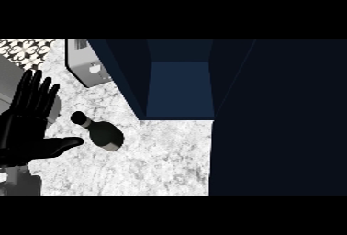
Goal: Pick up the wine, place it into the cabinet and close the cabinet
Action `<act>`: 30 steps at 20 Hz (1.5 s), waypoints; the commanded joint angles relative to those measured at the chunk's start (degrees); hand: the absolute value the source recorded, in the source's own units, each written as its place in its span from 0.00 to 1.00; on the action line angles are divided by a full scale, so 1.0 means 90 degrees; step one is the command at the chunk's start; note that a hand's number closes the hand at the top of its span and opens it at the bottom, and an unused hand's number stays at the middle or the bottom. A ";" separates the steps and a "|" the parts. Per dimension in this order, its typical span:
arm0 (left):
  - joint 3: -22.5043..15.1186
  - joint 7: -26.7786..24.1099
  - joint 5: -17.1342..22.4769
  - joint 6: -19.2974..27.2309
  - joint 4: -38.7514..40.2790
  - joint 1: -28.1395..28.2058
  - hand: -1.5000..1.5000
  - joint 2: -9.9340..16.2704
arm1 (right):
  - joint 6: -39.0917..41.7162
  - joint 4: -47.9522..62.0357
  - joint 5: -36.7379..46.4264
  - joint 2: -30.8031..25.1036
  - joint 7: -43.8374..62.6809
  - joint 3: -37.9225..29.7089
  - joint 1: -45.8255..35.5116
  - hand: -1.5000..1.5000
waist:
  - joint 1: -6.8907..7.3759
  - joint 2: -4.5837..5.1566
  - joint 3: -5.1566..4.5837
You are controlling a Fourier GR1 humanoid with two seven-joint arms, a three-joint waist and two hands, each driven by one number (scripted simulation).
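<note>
On the left of the pale speckled worktop (156, 160) the wine bottle (102, 132) stands upright, seen from almost straight above: its dark cap points toward the far left and its wide body sits nearer and to the right. Just left of it hangs the left hand (27, 124), fingers straight and spread toward the far edge, thumb stretched out to the right so its tip comes close to the bottle without touching; it holds nothing. No right hand shows in the view.

Farther right, the cabinet (180, 87) opens as a dark blue recess, with its open door (278, 114) filling the right side as a tall dark panel. A grey appliance (88, 66) sits at the far left.

The step in hand looks like the reach before the grasp. To do it well, the hand should slide right until the body of the bottle, not the narrow neck, lies between thumb and fingers, then curl round it evenly. Closing too early risks nudging the bottle over.
</note>
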 commanded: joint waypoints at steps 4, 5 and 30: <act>0.0168 -0.0477 -0.0048 -0.0314 0.0711 0.0169 0.00 0.0029 | -0.0073 -0.0282 0.0076 0.0185 0.0159 0.0159 0.0209 0.00 | -0.0006 0.0001 0.0001; 0.0506 -0.0579 0.0321 -0.0607 0.1015 0.0107 0.00 0.0227 | 0.0032 -0.0478 0.0085 0.0148 0.0078 0.0189 0.0344 0.00 | -0.0013 0.0000 0.0000; 0.0559 -0.2842 -0.0356 -0.1508 0.4730 -0.0638 0.00 0.0390 | 0.0231 -0.0083 -0.0376 -0.0007 0.0192 -0.0365 -0.0130 0.00 | -0.0025 0.0010 0.0001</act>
